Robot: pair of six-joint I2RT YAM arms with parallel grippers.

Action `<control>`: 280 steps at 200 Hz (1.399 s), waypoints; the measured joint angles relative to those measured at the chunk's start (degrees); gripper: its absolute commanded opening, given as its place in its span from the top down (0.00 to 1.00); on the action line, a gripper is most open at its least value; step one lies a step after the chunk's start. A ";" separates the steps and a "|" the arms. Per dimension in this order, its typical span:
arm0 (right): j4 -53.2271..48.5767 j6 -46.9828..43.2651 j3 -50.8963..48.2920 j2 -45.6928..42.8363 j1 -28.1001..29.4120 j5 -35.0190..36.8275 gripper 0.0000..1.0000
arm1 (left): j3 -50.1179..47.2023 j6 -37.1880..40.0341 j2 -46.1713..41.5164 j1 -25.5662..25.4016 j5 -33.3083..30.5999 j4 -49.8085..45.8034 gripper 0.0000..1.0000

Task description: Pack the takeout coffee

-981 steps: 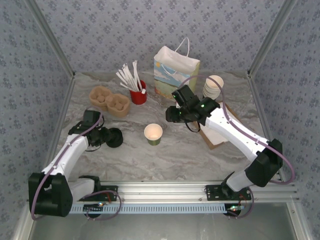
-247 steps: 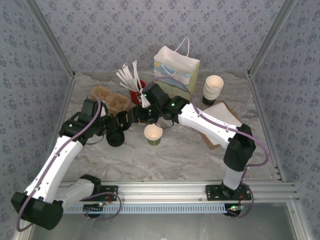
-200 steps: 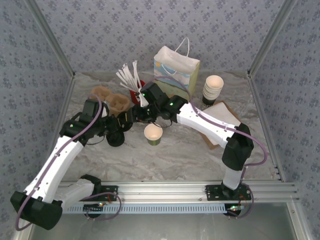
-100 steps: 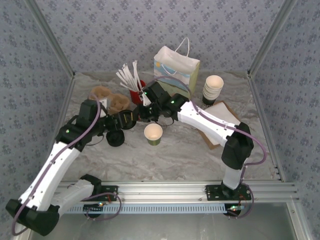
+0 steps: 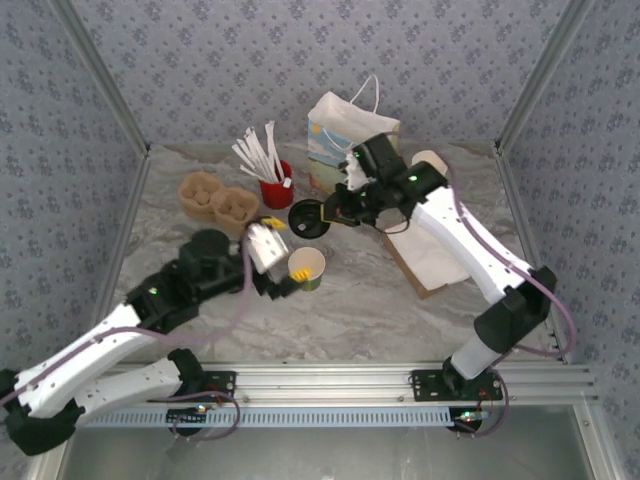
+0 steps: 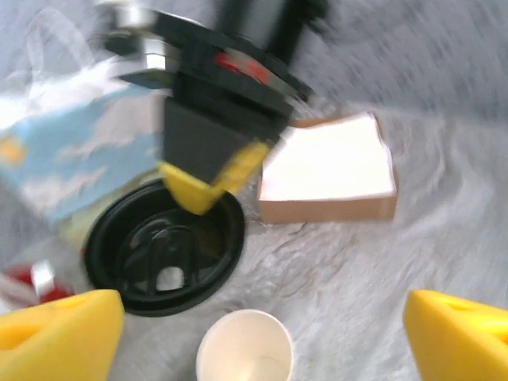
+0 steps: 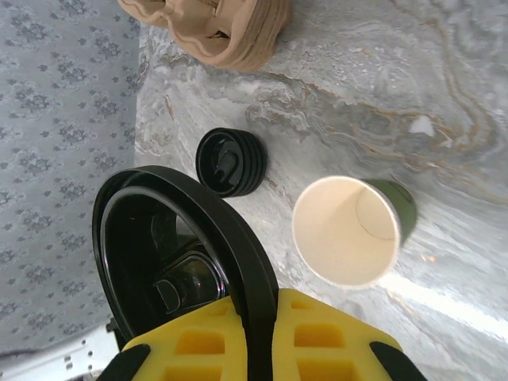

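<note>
The takeout coffee's olive-green cup (image 5: pixel 307 268) stands upright mid-table with its top open and its pale inside (image 7: pixel 346 230) looking empty. A black lid (image 5: pixel 305 218) hangs in the air behind it, and my right gripper (image 5: pixel 327 214) is shut on its rim; in the right wrist view the yellow pads (image 7: pixel 198 341) pinch the lid (image 7: pixel 159 246) edge-on. My left gripper (image 5: pixel 284 250) hovers open just left of the cup, with nothing between its fingers (image 6: pixel 55 337). Seen from the left wrist, the cup (image 6: pixel 244 349) lies below, between them, and the lid (image 6: pixel 165 246) is beyond it.
A gift bag (image 5: pixel 350 140) stands at the back, with a red cup of white sticks (image 5: pixel 274 188) and a cardboard cup carrier (image 5: pixel 218 200) to its left. A brown napkin box (image 5: pixel 430 262) lies right. A stack of black lids (image 7: pixel 230 161) sits left of the cup.
My left gripper opened, let go of the black lid and swung right to the cup. My right gripper shut on the lid and carried it right, toward the bag.
</note>
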 measured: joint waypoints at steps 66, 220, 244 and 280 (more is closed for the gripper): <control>-8.15 -5.38 -4.24 -8.26 -4.61 -4.59 0.91 | -5.73 29.29 5.22 -4.50 -5.44 9.01 0.21; -9.14 -6.45 -7.61 -8.26 -4.39 -7.45 0.90 | -0.81 41.77 10.25 -4.72 -7.19 10.43 0.55; -8.94 -6.45 -7.69 -8.26 -4.39 -7.43 0.90 | 0.02 42.29 10.54 -4.76 -6.91 8.44 0.64; -8.87 -6.71 -7.74 -8.17 -4.39 -7.41 0.89 | 1.27 42.66 11.26 -4.76 -6.29 5.55 0.73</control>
